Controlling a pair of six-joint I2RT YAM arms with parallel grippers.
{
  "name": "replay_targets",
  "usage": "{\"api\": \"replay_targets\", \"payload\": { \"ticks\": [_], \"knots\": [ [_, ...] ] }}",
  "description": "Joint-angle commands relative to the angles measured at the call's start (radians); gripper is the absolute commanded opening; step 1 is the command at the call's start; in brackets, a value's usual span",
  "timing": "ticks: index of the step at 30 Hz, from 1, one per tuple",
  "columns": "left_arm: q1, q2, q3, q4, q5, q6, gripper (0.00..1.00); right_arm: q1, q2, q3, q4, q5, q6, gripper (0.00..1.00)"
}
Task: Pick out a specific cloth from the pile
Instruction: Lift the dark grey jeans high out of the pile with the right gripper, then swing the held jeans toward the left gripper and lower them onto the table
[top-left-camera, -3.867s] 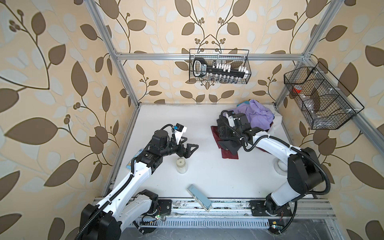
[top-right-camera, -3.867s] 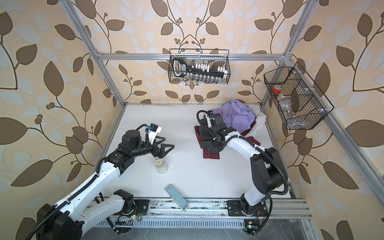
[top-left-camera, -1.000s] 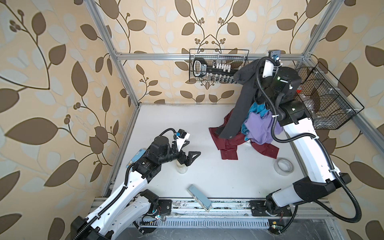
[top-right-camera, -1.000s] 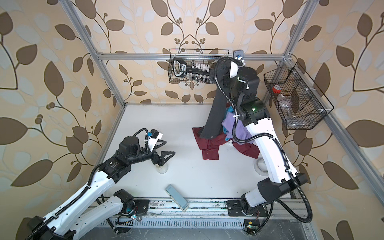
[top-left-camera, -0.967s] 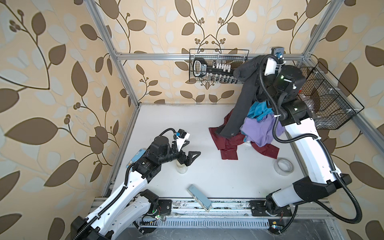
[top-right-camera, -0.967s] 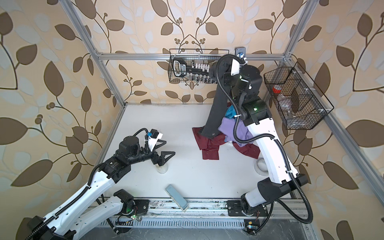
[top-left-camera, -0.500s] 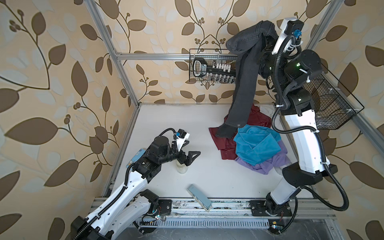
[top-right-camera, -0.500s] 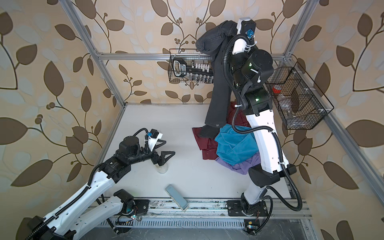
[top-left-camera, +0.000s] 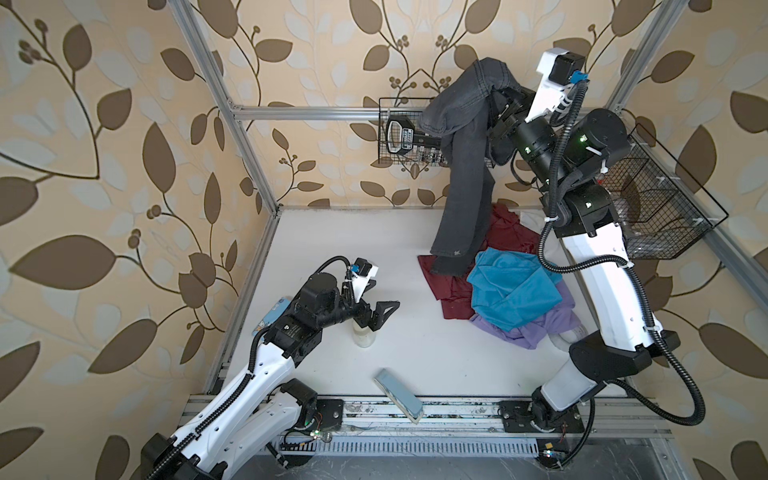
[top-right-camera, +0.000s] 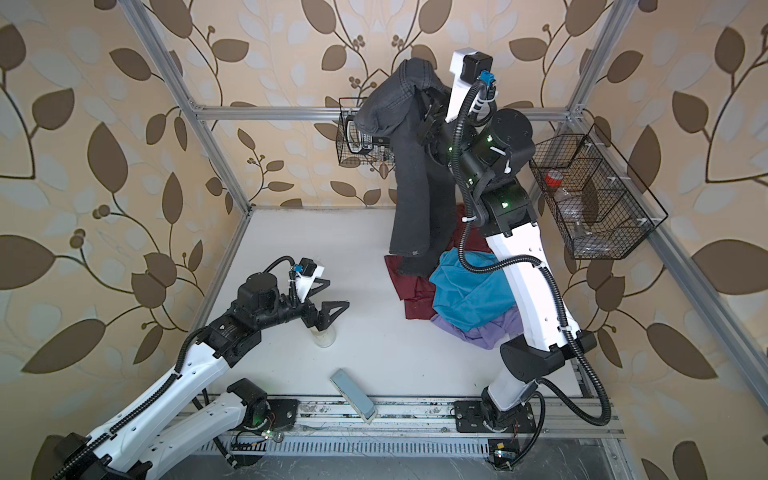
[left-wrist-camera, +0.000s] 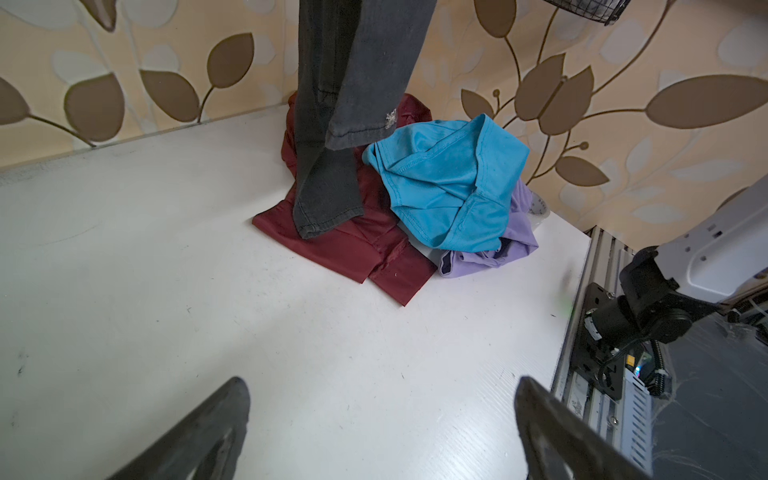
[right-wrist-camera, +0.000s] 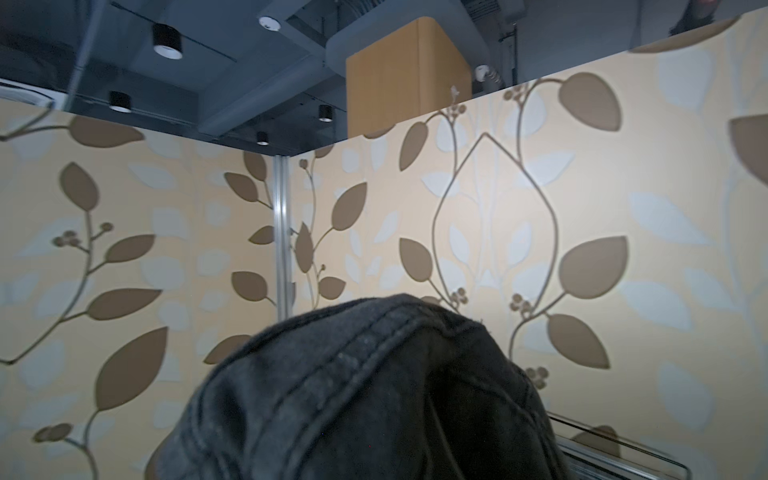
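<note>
Jeans (top-left-camera: 461, 166) are bunching over the right end effector (top-left-camera: 503, 106), which is clamping shut on their upper part, high above the tabletop (top-left-camera: 332, 232). Both legs are hanging straight down from it. One hem is dangling clear and the other is resting on the maroon shirt (top-left-camera: 451, 297) in the pile (top-left-camera: 513, 291) far below, where a teal shirt (top-right-camera: 465, 291) is lying on a lavender shirt (top-left-camera: 540, 328). Well off to the side, the left end effector (top-left-camera: 380, 296) is hovering over a bottle (top-left-camera: 363, 336), jaws spread wide, gripping nothing.
</note>
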Motion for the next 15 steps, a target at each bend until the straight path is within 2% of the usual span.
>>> {"api": "replay_targets", "payload": {
  "ticks": [1, 8, 12, 15],
  "knots": [
    [-0.011, -0.027, -0.013, 0.015, -0.019, 0.012, 0.99, 0.039, -0.030, -0.057, 0.114, -0.166, 0.105, 0.00],
    [-0.015, -0.047, -0.022, 0.020, -0.042, 0.012, 0.99, 0.105, 0.064, -0.139, 0.125, -0.252, 0.135, 0.00],
    [-0.019, -0.058, -0.025, 0.018, -0.059, 0.014, 0.99, 0.120, 0.163, -0.103, 0.167, -0.273, 0.148, 0.00],
    [-0.023, -0.064, -0.030, 0.019, -0.068, 0.017, 0.99, 0.119, 0.260, -0.010, 0.163, -0.274, 0.142, 0.00]
  ]
}}
